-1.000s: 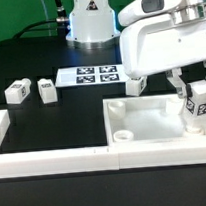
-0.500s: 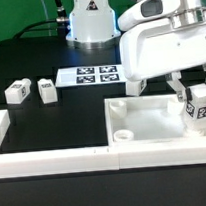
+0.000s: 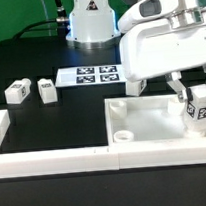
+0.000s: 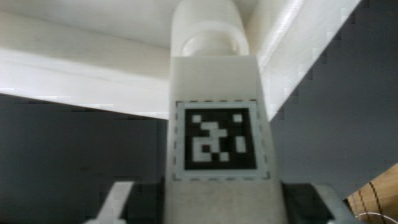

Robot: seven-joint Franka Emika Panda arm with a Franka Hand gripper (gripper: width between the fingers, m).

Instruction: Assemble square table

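Claw [image 3: 194, 95] is clamped tight on a tagged leg [image 3: 202, 107], upright, down inside the table top [image 3: 143, 124].

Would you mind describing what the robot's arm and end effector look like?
The arm is glossy white, with bulky, rounded housings and a white pedestal base. The end effector has two short light grey fingers. A warning label and black cables are discernible at the base.
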